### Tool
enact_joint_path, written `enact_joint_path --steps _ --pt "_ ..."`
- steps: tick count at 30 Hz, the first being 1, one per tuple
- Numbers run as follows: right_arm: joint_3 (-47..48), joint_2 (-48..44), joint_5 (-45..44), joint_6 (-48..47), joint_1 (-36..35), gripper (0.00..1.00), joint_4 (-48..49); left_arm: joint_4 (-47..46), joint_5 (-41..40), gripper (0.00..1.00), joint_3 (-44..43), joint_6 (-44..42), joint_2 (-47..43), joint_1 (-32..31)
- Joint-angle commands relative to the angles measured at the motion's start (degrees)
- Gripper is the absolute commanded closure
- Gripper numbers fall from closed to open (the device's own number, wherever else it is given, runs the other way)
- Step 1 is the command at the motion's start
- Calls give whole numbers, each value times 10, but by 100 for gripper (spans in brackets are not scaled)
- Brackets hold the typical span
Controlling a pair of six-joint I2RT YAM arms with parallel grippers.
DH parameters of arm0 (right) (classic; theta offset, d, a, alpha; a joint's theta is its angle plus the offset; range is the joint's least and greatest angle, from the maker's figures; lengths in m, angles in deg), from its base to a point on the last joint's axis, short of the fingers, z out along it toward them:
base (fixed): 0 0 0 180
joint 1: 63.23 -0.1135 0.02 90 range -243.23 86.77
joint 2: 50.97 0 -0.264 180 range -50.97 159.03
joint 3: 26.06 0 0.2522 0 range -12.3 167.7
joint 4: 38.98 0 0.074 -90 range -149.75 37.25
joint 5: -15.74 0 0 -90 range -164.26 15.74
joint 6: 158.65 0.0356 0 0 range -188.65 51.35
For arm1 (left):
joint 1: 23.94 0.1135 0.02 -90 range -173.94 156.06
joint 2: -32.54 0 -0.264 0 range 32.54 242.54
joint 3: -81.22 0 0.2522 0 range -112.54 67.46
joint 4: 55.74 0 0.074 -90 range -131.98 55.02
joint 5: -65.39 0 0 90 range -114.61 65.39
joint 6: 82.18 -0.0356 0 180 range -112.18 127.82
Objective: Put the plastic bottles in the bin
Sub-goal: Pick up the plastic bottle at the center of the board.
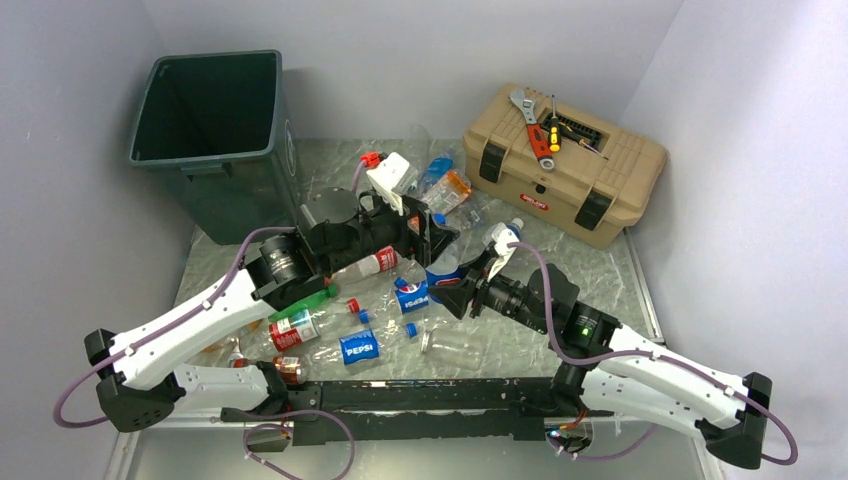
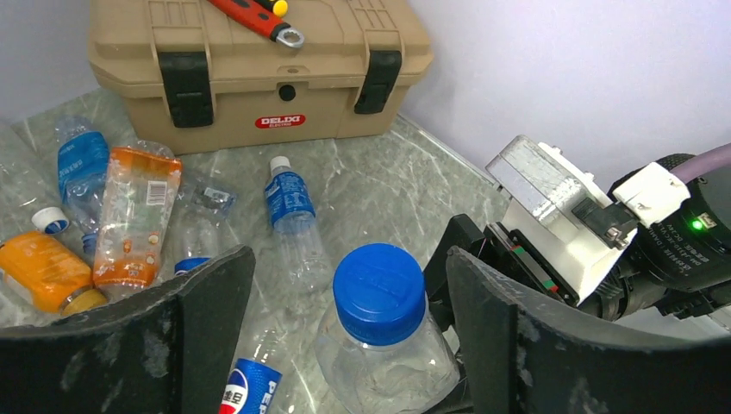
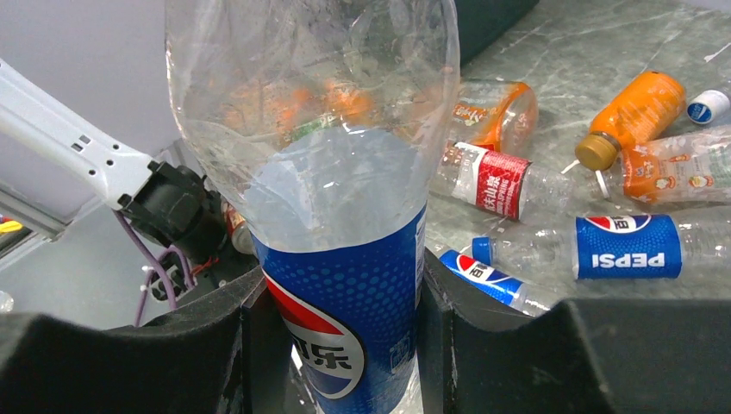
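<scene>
- Right claw pinches a tall Pepsi bottle across its blue label, one finger on each side. The bottle stands upright, cap up. Its base is clear of the table.
- Left claw is spread. Its fingers stand either side of the bottle's blue cap with a gap on both sides, so there is no contact yet.
- Reason, as I read it: this is a hand-over. The bin stands in the far left corner, on the left arm's side and well apart from the right arm. Holding the bottle low on the label leaves the neck free for the other claw.
- Left arm runs from its base forward and inward, elbow bent, with the wrist turned toward the middle of the table.
- Right arm reaches in from the right, forearm low, with the claw facing the left one. The two claws are close together at mid-table.
- The bin's top is open and its inside is dark, so what it holds cannot be made out.
- Other bottles lie scattered on the table between the arms and toward the toolbox. All that I can see are outside the bin, so most of the job looks to be ahead.
- The next move needs the left claw to close on the neck before the right one lets go. A thin clear bottle may buckle or slip.
</scene>
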Motion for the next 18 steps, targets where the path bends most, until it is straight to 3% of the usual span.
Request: enact_joint_path --steps 1,7,11,14,15,16,18 --pt "8 -2 -5 -11 -1 71 43 -4 6 19 -30 13 2 -1" --pt "8 -1 -5 -12 -1 71 43 -15 24 48 -24 9 5 -1" --pt "10 -3 -6 -13 -1 71 40 -15 35 52 -25 8 11 -1" --pt "11 -3 -5 -13 -1 69 37 -20 44 74 -22 3 12 -1" --pt "12 -4 -4 -11 -1 65 34 -21 47 85 -21 1 11 -1" --pt "12 -4 -3 -8 -1 54 31 -20 49 94 -22 0 11 -1" --pt "17 -4 -3 -1 -1 27 24 -16 48 100 -23 -3 11 -1"
